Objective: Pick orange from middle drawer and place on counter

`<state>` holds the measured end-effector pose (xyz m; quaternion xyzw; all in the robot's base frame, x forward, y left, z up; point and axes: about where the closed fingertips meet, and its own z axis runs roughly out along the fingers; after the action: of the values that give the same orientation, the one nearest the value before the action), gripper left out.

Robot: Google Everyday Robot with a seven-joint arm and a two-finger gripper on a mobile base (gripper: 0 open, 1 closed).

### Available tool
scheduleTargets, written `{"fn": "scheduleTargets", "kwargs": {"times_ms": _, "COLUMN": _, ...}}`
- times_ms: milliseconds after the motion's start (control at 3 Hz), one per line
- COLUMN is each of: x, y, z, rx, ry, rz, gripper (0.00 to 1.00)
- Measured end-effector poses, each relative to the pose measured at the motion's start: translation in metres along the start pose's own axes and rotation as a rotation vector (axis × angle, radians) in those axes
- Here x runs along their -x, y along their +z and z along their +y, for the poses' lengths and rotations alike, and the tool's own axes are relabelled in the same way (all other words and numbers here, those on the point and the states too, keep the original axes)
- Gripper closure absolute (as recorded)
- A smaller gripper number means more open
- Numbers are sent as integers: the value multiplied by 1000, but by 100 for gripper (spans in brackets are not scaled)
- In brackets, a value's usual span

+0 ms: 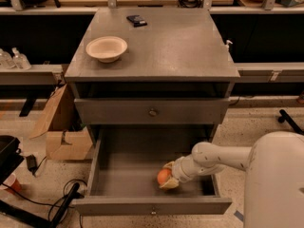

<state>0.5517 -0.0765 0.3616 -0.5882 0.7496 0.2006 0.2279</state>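
Camera view: orange [163, 175] low in open middle drawer [123, 175], front right, near front panel. Gripper [166, 176] pinching orange, one finger either side. Counter [180, 46] above carries bowl [106, 48], small dark object [137, 20].

A bowl [106, 48] sits on the left of the desk [180, 46], with a flat device [137, 20] behind it near the back edge. Under the desk top an upper drawer [152, 111] is pushed in. Below it the middle drawer [128, 175] is pulled out. In its front right part the gripper [165, 177] clasps the orange [163, 175]. A cardboard box [61, 127] stands on the floor to the left.
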Motion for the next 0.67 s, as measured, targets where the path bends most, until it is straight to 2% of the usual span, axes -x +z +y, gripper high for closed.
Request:
{"fn": "scheduleTargets", "kwargs": {"times_ms": 333, "x": 31, "y": -34, "z": -6, "rx": -1, "ry": 11, "rz": -69, "gripper": 95}}
{"fn": "scheduleTargets", "kwargs": {"times_ms": 667, "x": 69, "y": -109, "z": -4, "rx": 20, "ry": 13, "rz": -167, "gripper": 100}}
